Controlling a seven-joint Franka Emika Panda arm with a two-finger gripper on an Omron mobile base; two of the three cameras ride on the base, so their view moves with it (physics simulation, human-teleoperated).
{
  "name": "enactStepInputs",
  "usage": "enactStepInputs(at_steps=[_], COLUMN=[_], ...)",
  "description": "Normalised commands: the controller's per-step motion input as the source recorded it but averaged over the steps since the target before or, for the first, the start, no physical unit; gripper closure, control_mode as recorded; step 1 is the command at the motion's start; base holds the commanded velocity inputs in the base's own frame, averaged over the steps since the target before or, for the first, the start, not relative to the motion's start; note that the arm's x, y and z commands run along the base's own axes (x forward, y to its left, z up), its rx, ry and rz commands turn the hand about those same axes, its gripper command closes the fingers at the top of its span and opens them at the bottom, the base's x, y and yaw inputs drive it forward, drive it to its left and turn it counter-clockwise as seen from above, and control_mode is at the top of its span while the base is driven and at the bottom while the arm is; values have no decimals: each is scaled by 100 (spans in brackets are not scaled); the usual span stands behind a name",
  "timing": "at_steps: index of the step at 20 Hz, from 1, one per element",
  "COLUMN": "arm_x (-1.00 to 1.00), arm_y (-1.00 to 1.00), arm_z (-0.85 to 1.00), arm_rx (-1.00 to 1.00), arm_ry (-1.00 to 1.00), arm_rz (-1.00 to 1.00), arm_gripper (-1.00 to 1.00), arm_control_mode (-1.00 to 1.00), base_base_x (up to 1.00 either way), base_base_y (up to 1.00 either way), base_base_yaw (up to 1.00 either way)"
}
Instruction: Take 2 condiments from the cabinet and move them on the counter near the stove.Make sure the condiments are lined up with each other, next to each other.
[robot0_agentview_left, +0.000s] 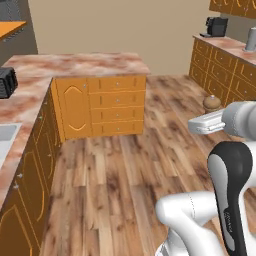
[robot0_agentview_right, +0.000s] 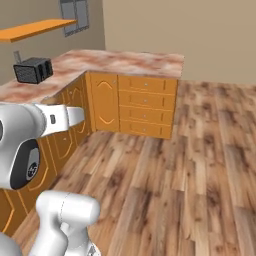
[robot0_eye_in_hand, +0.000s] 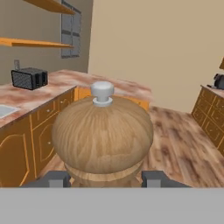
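Note:
A tan-brown wooden pepper mill (robot0_eye_in_hand: 103, 135) with a pale round knob, one of the condiments, stands large in the hand view. My gripper (robot0_eye_in_hand: 105, 178) is shut on its base, with a dark fingertip on each side. From the left base view, the mill's top (robot0_agentview_left: 212, 102) rises just above my white hand, out over the wooden floor. A flat orange shelf (robot0_agentview_right: 35, 29) (robot0_eye_in_hand: 30, 43) hangs on the wall to the left. Below it runs the mottled reddish counter (robot0_agentview_left: 75, 65) (robot0_agentview_right: 125, 60). The stove is out of view.
A black toaster (robot0_agentview_right: 32, 70) (robot0_agentview_left: 6, 82) sits on the counter under the shelf, and a sink (robot0_agentview_left: 5, 137) lies nearer along the same counter. Another counter with a dark coffee machine (robot0_agentview_left: 216, 26) stands at the far right. Wooden floor (robot0_agentview_right: 175, 165) lies between them.

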Motion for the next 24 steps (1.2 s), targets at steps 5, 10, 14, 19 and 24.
enactStepInputs(at_steps=[5,10,14,19,24], arm_x=[0,0,0,0,0], arm_y=[0,0,0,0,0], arm_z=[0,0,0,0,0], arm_rx=[0,0,0,0,0], arm_ry=[0,0,0,0,0], arm_rz=[0,0,0,0,0], arm_gripper=[100,100,100,100,100], arm_control_mode=[100,100,100,100,100], base_base_x=[12,61,94,66,23], base_base_y=[0,0,-1,-17,-26], base_base_yaw=[-6,-8,-12,-20,-41])
